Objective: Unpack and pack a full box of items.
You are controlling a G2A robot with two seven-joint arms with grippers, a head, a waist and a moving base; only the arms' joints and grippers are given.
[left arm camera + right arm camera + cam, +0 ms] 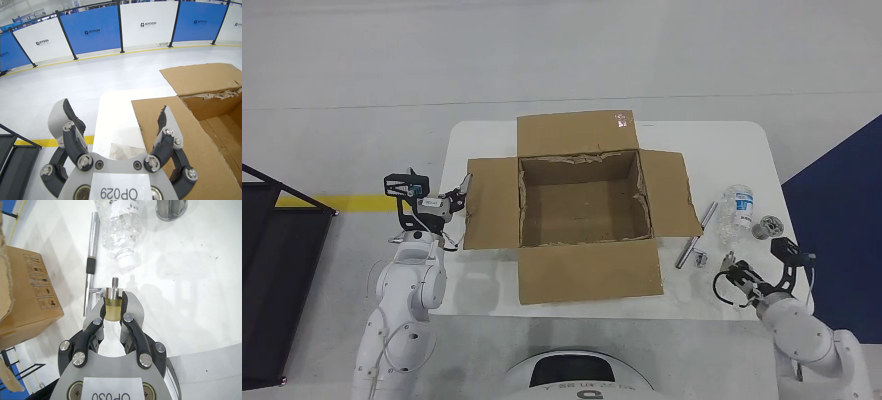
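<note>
Box: brown corrugated cardboard, four flaps splayed out, mid-table; the left wrist view picks out ragged torn paper along an inner rim.
Left gripper: jaws spread wide, ribbed black pads, just beside the Box's left flap.
Right gripper: pinched tight on a stud mount with a yellowish rubber barrel, steel collar and threaded tip; from above it is too small to make out.
Ahead of it: chrome rod with a black band and a crinkled clear bottle, lying right of the Box.

My gripper hangs with its fingers spread wide over the white table. The open box sits just beside one finger, its flap beneath it. A fence stands far ahead.
</note>
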